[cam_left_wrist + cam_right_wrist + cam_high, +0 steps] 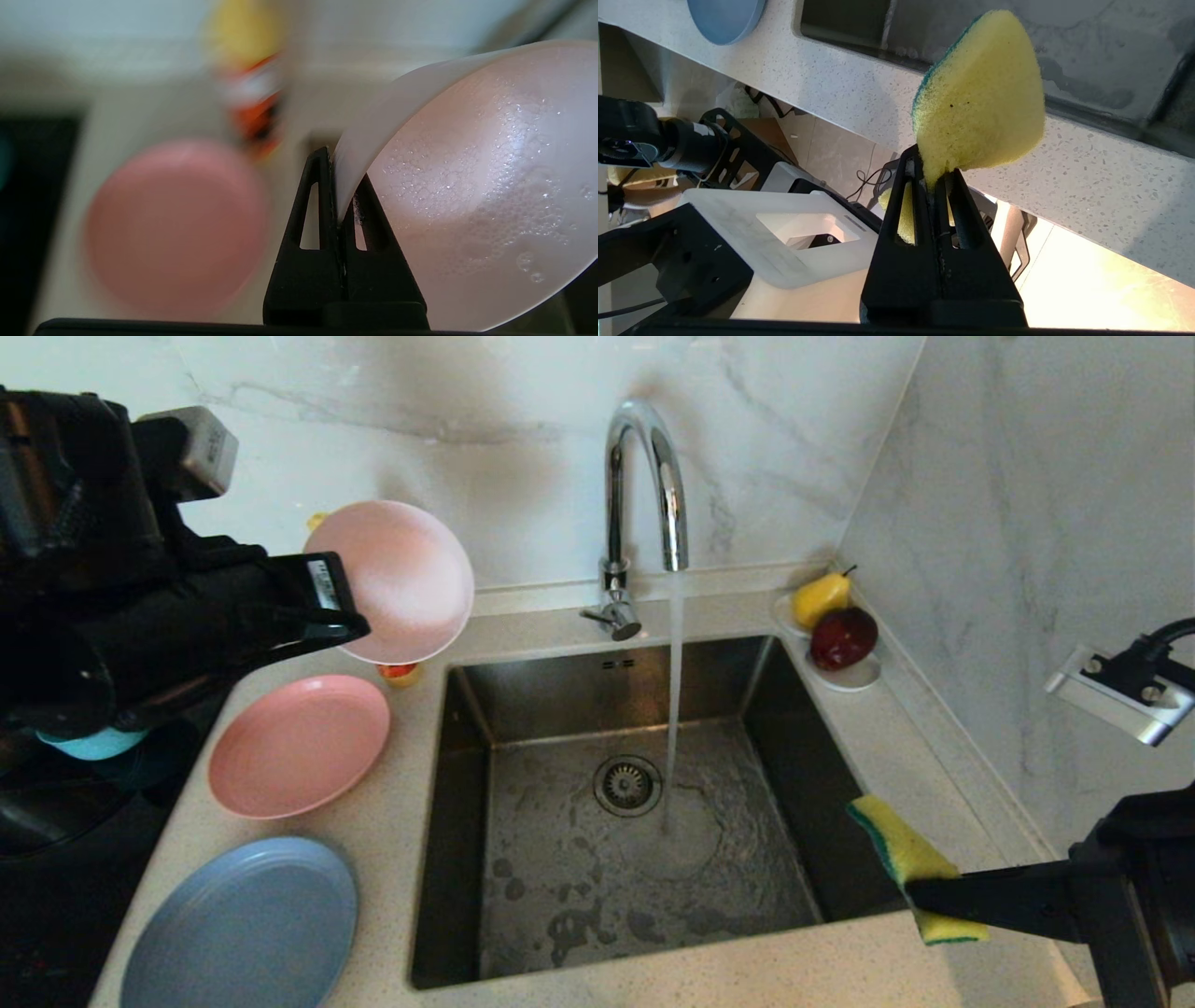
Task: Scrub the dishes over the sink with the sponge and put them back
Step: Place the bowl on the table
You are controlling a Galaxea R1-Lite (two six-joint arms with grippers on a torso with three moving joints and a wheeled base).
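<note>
My left gripper (pixel 358 625) (pixel 334 184) is shut on the rim of the pale pink bowl (pixel 403 577) (pixel 490 186). It holds the bowl tilted above the counter, left of the sink (pixel 560 859), and the bowl's inside is wet and foamy. Beneath it lie the salmon-pink plate (pixel 299 745) (pixel 173 224) and the grey-blue plate (pixel 245 924) (pixel 726 18). The teal bowl (pixel 93 744) peeks out under my left arm. At the sink's front right corner my right gripper (pixel 920 894) (pixel 931 175) is shut on the yellow-and-green sponge (pixel 907 854) (pixel 985 98).
Water runs from the chrome tap (pixel 644 476) into the basin near the drain (pixel 626 785). A white saucer (pixel 851 678) with a pear and an apple sits at the back right corner. A small yellow-orange item (pixel 400 673) stands behind the held bowl. A marble wall bounds the right side.
</note>
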